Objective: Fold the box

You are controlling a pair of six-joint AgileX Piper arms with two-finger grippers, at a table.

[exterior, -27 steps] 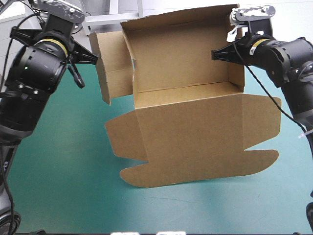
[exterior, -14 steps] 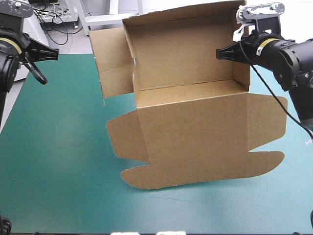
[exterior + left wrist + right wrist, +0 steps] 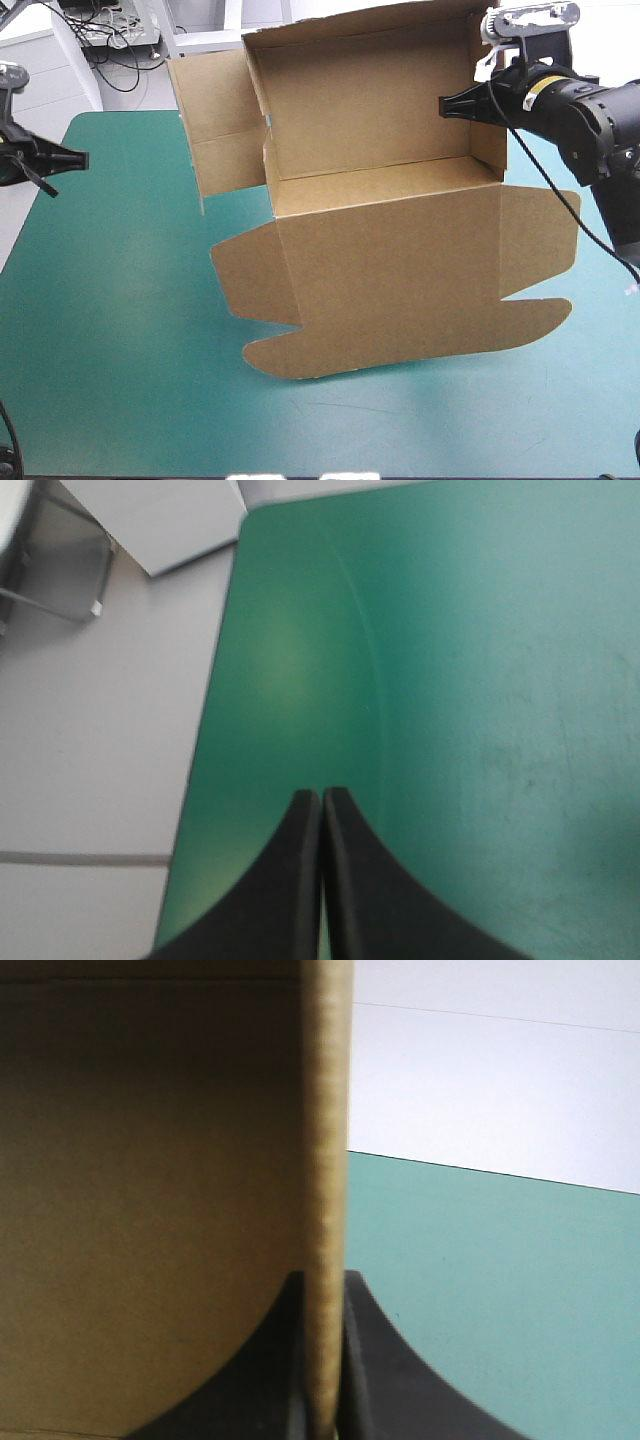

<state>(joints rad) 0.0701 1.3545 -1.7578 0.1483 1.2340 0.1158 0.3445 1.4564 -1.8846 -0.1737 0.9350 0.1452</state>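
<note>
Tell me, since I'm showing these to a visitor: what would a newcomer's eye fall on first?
The big brown box, half formed at the middle of the cover: walls raised at the far side, flaps spread toward the near edge. Next, the right gripper, shut on the box's right wall. The left gripper, shut and empty, hangs over the cover's left edge, far from the box.

1. You are looking at a bench (image 3: 110, 300) whose teal-green cover is filling most of the high view, soft light glancing off it near the front.
2. Pale grey floor (image 3: 90, 740) is running along its left edge, a thin seam (image 3: 80, 858) crossing it.
3. White furniture legs (image 3: 160, 35) are standing beyond the far edge, dark cables (image 3: 95, 35) lying beside them.
</note>
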